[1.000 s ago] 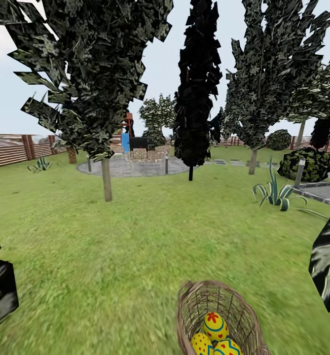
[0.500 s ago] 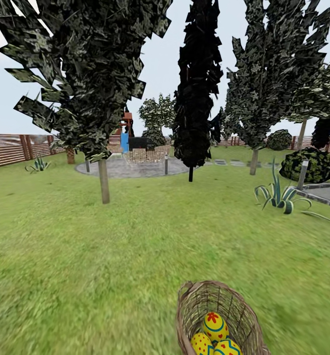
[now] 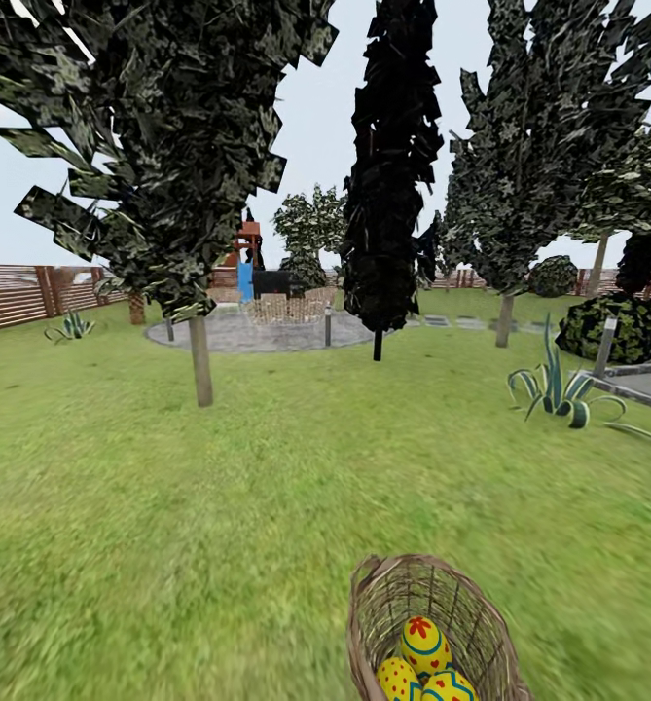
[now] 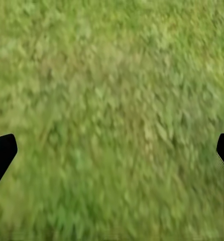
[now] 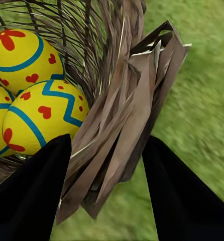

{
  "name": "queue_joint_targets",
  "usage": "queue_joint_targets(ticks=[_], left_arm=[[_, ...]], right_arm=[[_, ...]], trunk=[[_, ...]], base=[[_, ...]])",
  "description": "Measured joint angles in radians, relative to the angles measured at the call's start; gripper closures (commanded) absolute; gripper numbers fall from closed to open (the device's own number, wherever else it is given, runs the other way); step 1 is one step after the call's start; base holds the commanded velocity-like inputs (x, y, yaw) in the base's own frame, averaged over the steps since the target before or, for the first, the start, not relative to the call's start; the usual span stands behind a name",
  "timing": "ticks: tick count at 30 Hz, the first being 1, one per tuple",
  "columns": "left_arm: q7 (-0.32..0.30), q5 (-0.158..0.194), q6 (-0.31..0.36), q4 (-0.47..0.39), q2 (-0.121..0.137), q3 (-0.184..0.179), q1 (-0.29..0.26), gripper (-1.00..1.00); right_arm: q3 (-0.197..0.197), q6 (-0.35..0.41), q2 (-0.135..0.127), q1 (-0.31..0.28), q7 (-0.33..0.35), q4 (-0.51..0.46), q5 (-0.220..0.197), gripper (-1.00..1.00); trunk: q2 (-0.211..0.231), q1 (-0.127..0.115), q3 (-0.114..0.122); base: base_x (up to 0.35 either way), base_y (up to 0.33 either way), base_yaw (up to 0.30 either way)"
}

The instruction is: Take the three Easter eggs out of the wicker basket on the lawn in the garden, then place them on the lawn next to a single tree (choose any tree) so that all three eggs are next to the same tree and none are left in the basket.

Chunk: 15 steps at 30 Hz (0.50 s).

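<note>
Three eggs (image 3: 424,664) sit together in the basket (image 3: 403,594), low in my head view and right of centre, the basket tilted and held above the lawn (image 3: 218,506). From the right wrist I see my right gripper (image 5: 106,193) clamped on the basket's woven wall at its rim, one black finger (image 5: 29,201) on the inside beside the eggs, the other on the outside over grass. Eggs are yellow with blue zigzag bands and red hearts, packed against each other and touching the wicker. From the left wrist, my left gripper (image 4: 114,150) hangs over bare grass, fingers set wide apart at the two edges of the picture, nothing between them. Ahead on the lawn: a tree (image 3: 199,360) with a bare grey-brown trunk at left, a narrow black cypress (image 3: 388,185) behind it near a grey paved round (image 3: 257,334), a spiky plant (image 3: 557,387) at right, a fence (image 3: 14,295) far left.
</note>
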Motion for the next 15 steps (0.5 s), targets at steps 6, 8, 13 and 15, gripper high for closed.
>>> queue_joint_targets(ticks=[6, 8, 13, 15], left_arm=[[0.0, 0.0, 0.0, 0.0, 0.0, 0.0, 0.0, -1.0], [0.0, 0.0, 0.0, 0.0, 0.0, 0.0, 0.0, -1.0], [0.0, 0.0, 0.0, 0.0, 0.0, 0.0, 0.0, -1.0], [0.0, 0.0, 0.0, 0.0, 0.0, 0.0, 0.0, -1.0]], right_arm=[[0.0, 0.0, 0.0, 0.0, 0.0, 0.0, 0.0, 1.0], [0.0, 0.0, 0.0, 0.0, 0.0, 0.0, 0.0, 1.0], [0.0, 0.0, 0.001, 0.0, 0.0, -0.001, 0.0, 1.0], [0.001, -0.001, 0.003, 0.0, 0.0, -0.001, 0.0, 1.0]], trunk=[[0.0, 0.0, 0.0], [0.0, 0.0, 0.0], [0.0, 0.0, 0.0], [0.0, 0.0, 0.0]], base=[[0.295, 0.0, 0.0], [0.295, 0.0, 0.0], [0.295, 0.0, 0.0], [0.295, 0.0, 0.0]])
